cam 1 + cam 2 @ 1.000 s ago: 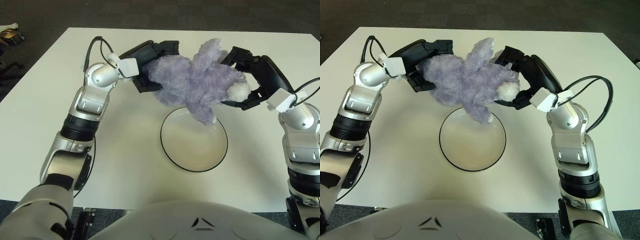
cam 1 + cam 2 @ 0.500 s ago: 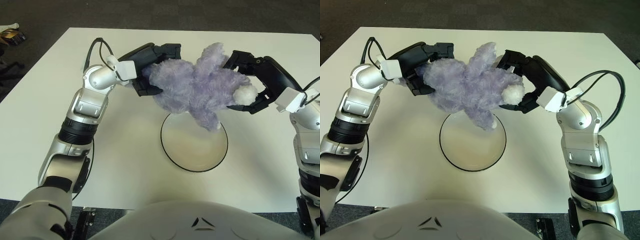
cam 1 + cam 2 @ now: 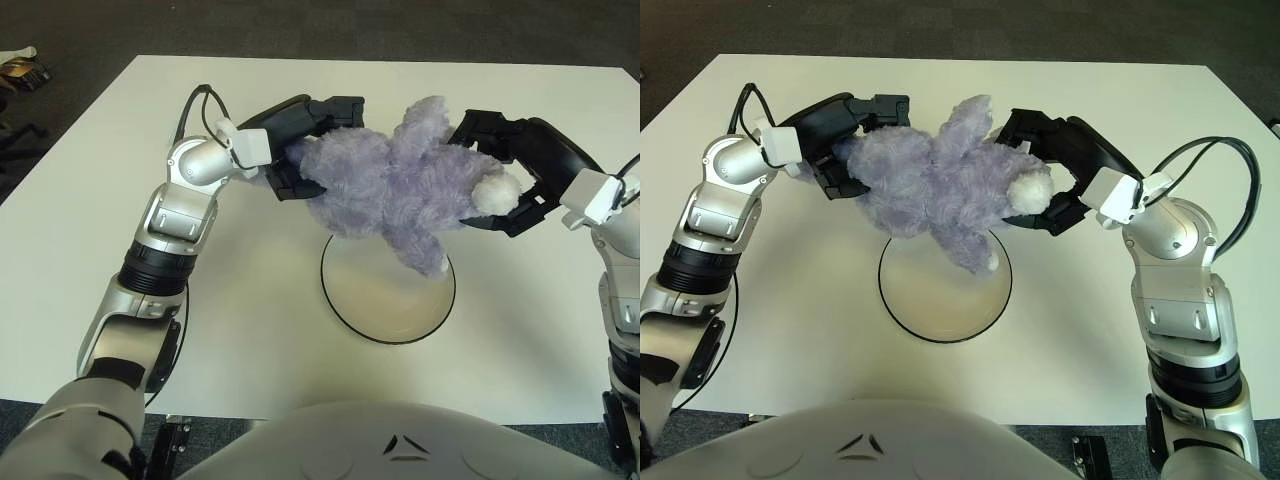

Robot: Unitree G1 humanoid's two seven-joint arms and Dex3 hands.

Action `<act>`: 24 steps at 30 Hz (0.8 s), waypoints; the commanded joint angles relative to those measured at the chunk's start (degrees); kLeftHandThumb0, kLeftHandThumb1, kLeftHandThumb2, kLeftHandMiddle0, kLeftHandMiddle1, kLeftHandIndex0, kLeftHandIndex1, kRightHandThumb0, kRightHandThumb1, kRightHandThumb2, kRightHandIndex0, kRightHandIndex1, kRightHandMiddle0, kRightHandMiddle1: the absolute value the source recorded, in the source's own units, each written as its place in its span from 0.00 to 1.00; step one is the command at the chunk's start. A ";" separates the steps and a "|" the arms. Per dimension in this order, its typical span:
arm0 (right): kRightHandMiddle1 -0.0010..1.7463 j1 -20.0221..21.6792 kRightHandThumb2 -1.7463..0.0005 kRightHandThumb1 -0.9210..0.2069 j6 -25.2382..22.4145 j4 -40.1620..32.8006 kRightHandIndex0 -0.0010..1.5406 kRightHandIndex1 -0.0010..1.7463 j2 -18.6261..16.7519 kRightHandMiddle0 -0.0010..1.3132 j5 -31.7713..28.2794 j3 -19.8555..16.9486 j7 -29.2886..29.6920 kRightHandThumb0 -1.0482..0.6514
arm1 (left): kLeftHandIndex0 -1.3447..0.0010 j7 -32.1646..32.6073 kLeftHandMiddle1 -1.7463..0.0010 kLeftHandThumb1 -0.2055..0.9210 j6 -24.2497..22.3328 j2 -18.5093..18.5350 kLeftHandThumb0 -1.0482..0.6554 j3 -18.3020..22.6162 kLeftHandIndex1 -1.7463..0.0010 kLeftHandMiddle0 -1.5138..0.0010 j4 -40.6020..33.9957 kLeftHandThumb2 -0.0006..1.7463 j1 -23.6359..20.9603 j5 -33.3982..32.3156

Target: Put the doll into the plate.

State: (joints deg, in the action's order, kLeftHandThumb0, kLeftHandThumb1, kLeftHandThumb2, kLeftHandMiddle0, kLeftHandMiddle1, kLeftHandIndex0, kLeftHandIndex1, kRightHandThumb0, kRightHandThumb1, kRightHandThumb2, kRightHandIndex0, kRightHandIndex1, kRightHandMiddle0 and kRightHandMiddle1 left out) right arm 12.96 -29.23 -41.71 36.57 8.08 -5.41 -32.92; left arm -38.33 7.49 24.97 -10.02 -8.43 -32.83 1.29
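A humanoid robot's silver-grey jointed arms, ringed with black bands, end in a black two-jaw left hand [image 3: 300, 140] and right hand [image 3: 1060, 165]; white blocks sit at each wrist, black cables loop nearby, and a pale grey torso shell fills the lower frame.

The doll [image 3: 400, 190] hides the plate's [image 3: 345, 305] far rim.
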 commanded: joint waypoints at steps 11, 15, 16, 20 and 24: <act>0.85 0.53 0.37 0.56 0.60 -1.60 0.56 0.72 2.96 0.47 -0.71 -0.51 -0.48 0.61 | 0.34 0.94 0.00 0.29 -2.58 -0.36 0.94 -0.32 0.00 0.49 -4.89 0.89 2.34 1.03; 0.85 0.61 0.36 0.57 -0.16 -1.82 0.57 0.73 3.56 0.48 -1.87 -0.73 -1.24 0.61 | 0.34 0.62 0.00 0.29 -2.79 -0.50 0.94 -0.28 0.00 0.49 -5.30 0.89 2.56 0.73; 0.84 0.71 0.35 0.58 -0.71 -1.92 0.57 0.73 3.61 0.48 -2.35 -0.83 -1.48 0.61 | 0.35 0.45 0.00 0.29 -2.99 -0.47 0.94 -0.29 0.00 0.49 -5.42 0.89 2.56 0.61; 0.85 1.09 0.38 0.55 -2.64 -2.29 0.53 0.72 3.97 0.50 -4.05 -1.53 -2.41 0.61 | 0.38 -0.29 0.00 0.26 -3.97 -0.11 0.87 -0.41 0.03 0.48 -5.75 0.90 2.28 0.32; 0.85 1.07 0.46 0.46 -2.05 -1.99 0.48 0.69 4.80 0.51 -5.14 -2.23 -3.19 0.61 | 0.38 -0.68 0.00 0.19 -4.05 0.19 0.68 -0.52 0.15 0.45 -5.68 0.90 1.92 0.35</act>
State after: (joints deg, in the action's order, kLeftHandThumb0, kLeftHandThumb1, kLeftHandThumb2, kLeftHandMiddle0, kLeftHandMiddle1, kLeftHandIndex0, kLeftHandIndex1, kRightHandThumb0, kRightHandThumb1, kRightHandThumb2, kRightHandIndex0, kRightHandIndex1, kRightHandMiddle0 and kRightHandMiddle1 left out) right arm 13.05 -31.45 -43.12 40.12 4.43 -6.87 -35.19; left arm -38.29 3.37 24.87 -10.22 -13.26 -30.68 2.25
